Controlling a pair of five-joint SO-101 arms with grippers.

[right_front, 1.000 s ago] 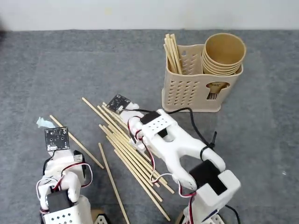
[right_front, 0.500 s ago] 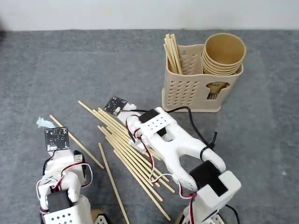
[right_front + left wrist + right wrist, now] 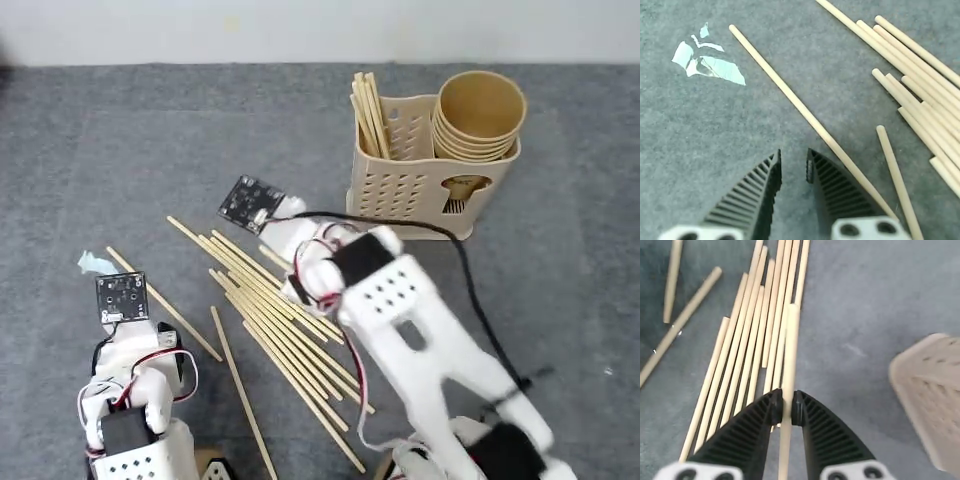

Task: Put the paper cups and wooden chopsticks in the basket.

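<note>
My right gripper (image 3: 786, 402) is shut on one wooden chopstick (image 3: 789, 350), held just above the pile of chopsticks (image 3: 750, 355) on the grey carpet. From above, the right arm (image 3: 400, 310) stretches over that pile (image 3: 285, 325) toward the beige basket (image 3: 415, 195). The basket holds a stack of paper cups (image 3: 482, 110) and several chopsticks (image 3: 370, 110). My left gripper (image 3: 792, 165) is slightly open, low over the carpet, with nothing between its jaws. A single chopstick (image 3: 805, 112) lies just beside it.
A torn scrap of clear plastic (image 3: 710, 65) lies on the carpet ahead of the left arm (image 3: 130, 370). Two loose chopsticks (image 3: 240, 390) lie apart from the pile. A corner of the basket (image 3: 930, 400) is close to the right gripper.
The right arm has risen, lifting a chopstick off the pile. The left arm has kept still.
</note>
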